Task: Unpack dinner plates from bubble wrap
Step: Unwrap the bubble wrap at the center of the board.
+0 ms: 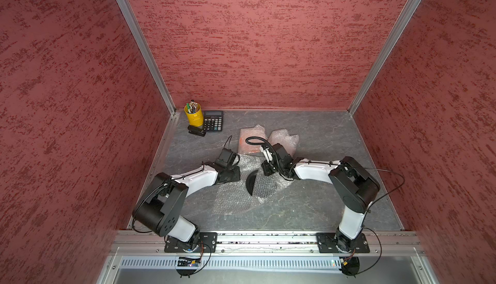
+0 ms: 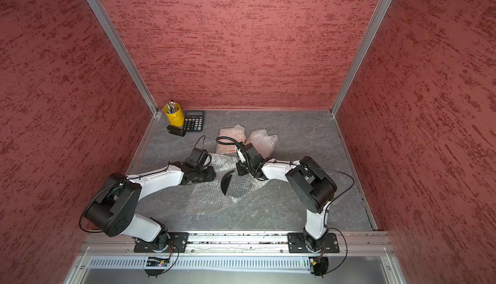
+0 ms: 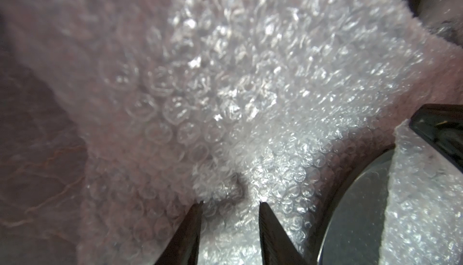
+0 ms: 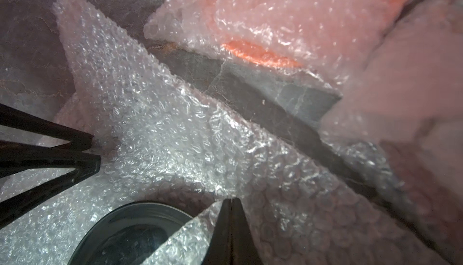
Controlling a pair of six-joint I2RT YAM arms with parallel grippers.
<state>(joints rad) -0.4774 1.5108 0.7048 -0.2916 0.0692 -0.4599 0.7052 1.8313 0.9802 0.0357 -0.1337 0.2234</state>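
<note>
A glossy black plate [image 1: 251, 182] lies half bared on a spread sheet of bubble wrap [image 1: 236, 199] at the table's middle, in both top views. One flap of the sheet still covers its right half. My right gripper [image 4: 231, 201] is shut on that flap's edge, just beside the plate [image 4: 130, 236]. My left gripper [image 3: 230, 202] stands on the wrap [image 3: 225, 101] left of the plate [image 3: 355, 213], fingers apart, tips against the sheet. Behind them, an orange plate [image 1: 248, 145] shows through its own wrap.
A second wrapped bundle [image 1: 284, 138] lies right of the orange one. A yellow pen cup [image 1: 193, 114], a calculator [image 1: 212, 121] and a black stapler [image 1: 196, 131] stand in the back left corner. Red walls close three sides.
</note>
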